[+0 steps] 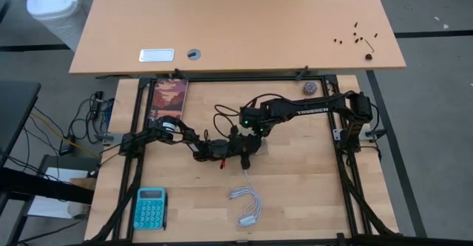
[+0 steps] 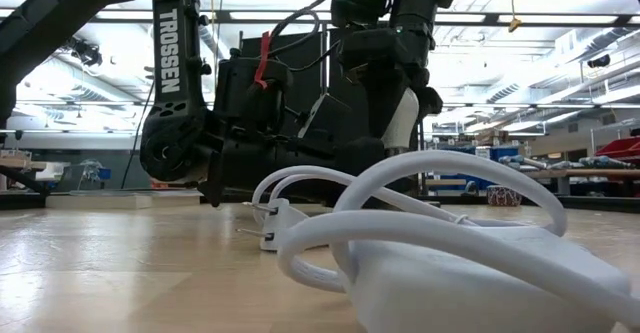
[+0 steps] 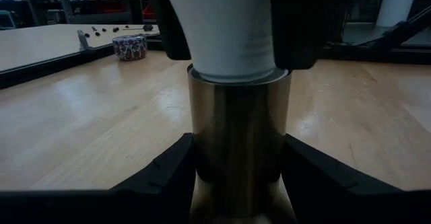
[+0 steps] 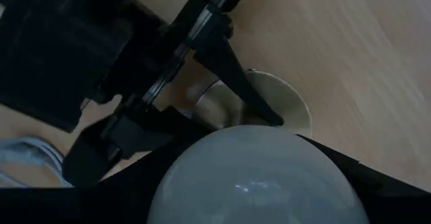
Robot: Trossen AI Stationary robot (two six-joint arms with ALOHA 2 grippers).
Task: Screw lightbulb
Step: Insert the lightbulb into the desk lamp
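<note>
The white lightbulb (image 3: 229,29) stands upright with its lower end in the mouth of a shiny metal socket (image 3: 236,136) at the table's middle. My left gripper (image 1: 250,148) reaches in level from the table's left and is shut on the socket. My right gripper (image 1: 256,133) comes down from above and is part open around the lightbulb. In the right wrist view the bulb's dome (image 4: 259,177) fills the space between the fingers. The bulb's screw base is hidden inside the socket. My left gripper pinches the socket's round metal wall (image 3: 202,150) between its two fingers, low on the cylinder. The fingers lie level and come from the table's left. The socket stands upright, its pale round base (image 4: 296,106) on the table. My right gripper has the lightbulb's white body (image 3: 202,42) between its two fingers (image 3: 296,22), one on each side. The fingers come from above, pointing steeply down. The bulb stands upright, its narrow end set in the socket's mouth (image 3: 237,75).
A bundle of white cord (image 1: 247,202) lies near the front edge and fills the low view's foreground (image 2: 430,233). A teal calculator (image 1: 150,207) sits front left and a picture card (image 1: 168,98) back left. A small patterned ball (image 1: 309,88) rests at the back right.
</note>
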